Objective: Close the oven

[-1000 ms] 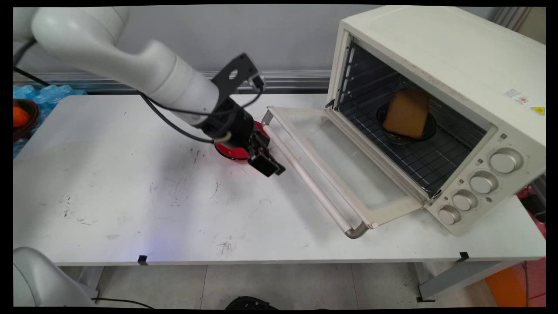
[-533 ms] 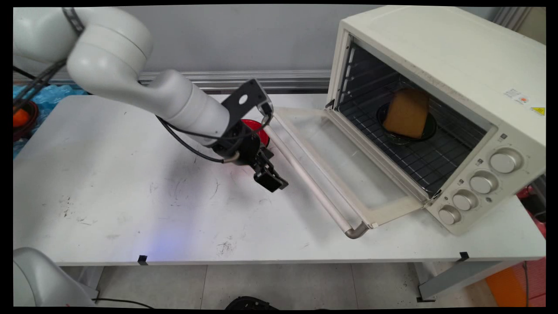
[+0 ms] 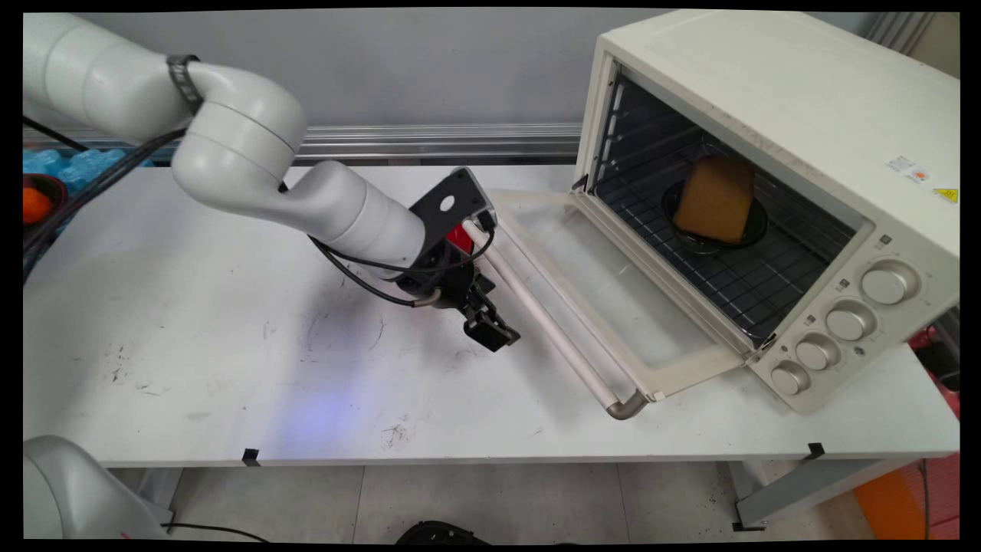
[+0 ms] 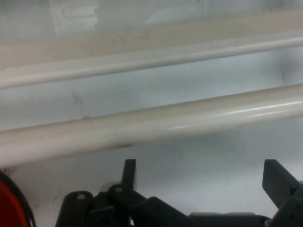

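Since the earlier frame the black two-finger claw (image 3: 493, 335) had slid toward the table's (image 3: 191, 337) near edge, fingers spread and empty, just beside the cream oven door's tubular handle (image 3: 548, 331), its fingertips (image 4: 129, 171) facing that bar (image 4: 151, 125) squarely; a red dish (image 3: 460, 238) sat largely hidden behind the wrist.

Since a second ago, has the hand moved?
Yes. The black two-finger hand has shifted toward the table's near edge and slightly right, alongside the cream toaster oven's open door handle.
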Tool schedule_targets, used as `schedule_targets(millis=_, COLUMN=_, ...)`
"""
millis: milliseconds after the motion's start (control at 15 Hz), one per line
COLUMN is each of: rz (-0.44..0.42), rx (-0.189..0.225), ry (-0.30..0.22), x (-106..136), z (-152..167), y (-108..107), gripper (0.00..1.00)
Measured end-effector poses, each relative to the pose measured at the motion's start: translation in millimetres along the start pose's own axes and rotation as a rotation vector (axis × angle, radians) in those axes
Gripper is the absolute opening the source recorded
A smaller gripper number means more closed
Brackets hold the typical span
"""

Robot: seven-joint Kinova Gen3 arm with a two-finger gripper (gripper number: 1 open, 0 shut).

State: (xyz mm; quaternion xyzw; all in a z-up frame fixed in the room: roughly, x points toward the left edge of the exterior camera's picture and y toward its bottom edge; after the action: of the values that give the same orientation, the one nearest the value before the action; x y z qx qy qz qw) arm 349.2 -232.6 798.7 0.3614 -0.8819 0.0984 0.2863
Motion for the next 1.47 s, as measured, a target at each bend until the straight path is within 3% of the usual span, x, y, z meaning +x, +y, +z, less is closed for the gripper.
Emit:
schedule_targets(millis=200, rz=-0.002, rx=0.003, ry=0.012, x=-2, z=12, y=0, gripper=1.0)
schedule_targets(millis=267, rz=-0.003, rx=0.003, ry=0.016, x=-3, z=14, y=0, gripper=0.0)
schedule_targets(millis=1467, rz=-0.041, rx=0.027, ry=0.11, x=-5, z=40, y=-4, gripper=0.0)
